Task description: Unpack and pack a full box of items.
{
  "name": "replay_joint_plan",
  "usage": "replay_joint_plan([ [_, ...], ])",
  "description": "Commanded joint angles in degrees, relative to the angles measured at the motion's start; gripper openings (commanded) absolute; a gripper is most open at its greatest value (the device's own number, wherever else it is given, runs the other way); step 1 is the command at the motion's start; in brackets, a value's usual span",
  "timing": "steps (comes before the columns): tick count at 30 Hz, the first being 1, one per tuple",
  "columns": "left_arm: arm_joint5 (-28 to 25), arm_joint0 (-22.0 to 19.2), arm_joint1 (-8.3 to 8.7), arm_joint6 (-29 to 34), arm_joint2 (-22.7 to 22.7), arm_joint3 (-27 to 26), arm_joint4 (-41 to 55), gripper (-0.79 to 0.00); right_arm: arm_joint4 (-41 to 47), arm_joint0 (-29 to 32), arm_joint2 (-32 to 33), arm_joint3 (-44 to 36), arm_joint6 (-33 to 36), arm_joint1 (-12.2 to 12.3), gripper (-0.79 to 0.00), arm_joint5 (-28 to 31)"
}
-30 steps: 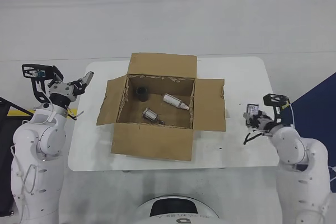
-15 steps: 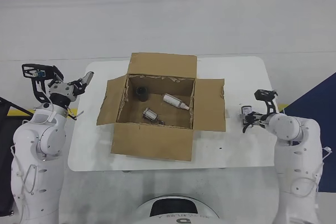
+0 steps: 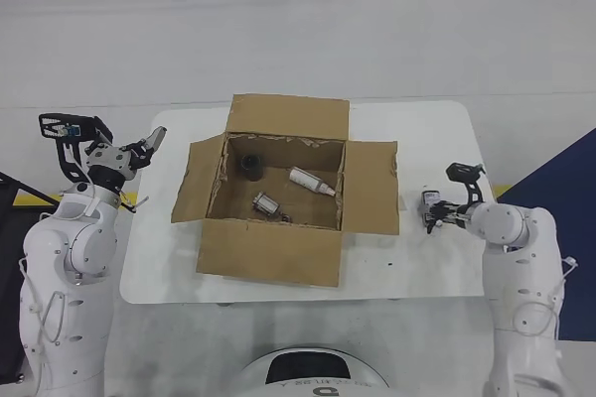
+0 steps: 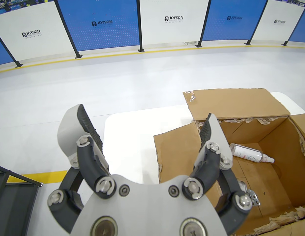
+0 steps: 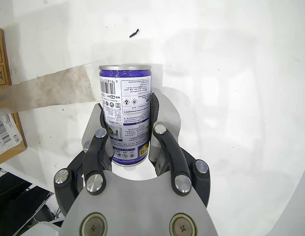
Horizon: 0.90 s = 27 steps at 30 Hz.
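1. Nearest you, the bench (image 3: 427,270) keeps only a narrow bare strip between its front edge and the front wall of the box (image 3: 268,250). The box stands mid-bench with all four flaps folded outward.
2. To your right, the right tool (image 3: 430,205) is just beside the box's right flap, over bare bench top. There is open room from it to the right edge.
3. That tool pinches a purple-and-white can (image 5: 125,109). Its pads press the can's sides, and the can's far end juts past the fingertips.
4. Inside the box, a small metal item (image 3: 268,204) lies nearest the front wall. A spray bottle (image 3: 311,181) lies on its side toward the right wall, and a dark round item (image 3: 248,165) sits in the far left corner.
5. To your left, the left tool (image 4: 145,112) is by the bench's far left corner, apart from the left flap. Its fingers are spread wide.
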<state>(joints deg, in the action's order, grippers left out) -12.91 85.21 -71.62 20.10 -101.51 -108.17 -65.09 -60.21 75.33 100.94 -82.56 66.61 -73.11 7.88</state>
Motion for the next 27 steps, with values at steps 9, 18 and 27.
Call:
replay_joint_plan([
  [9,0.0,0.0,0.00,0.0,0.0,0.0,0.0,0.000,0.3,2.8,-0.3,-5.5,-2.2,0.6,-0.329,-0.8],
  [18,0.0,0.0,0.00,0.0,0.0,0.0,0.0,0.000,0.2,2.8,-1.1,-6.6,-1.4,1.2,-0.157,-1.8],
  [27,0.0,0.0,0.00,0.0,0.0,0.0,0.0,0.000,0.3,3.7,-0.9,-9.7,0.0,1.9,-0.074,-3.4],
])
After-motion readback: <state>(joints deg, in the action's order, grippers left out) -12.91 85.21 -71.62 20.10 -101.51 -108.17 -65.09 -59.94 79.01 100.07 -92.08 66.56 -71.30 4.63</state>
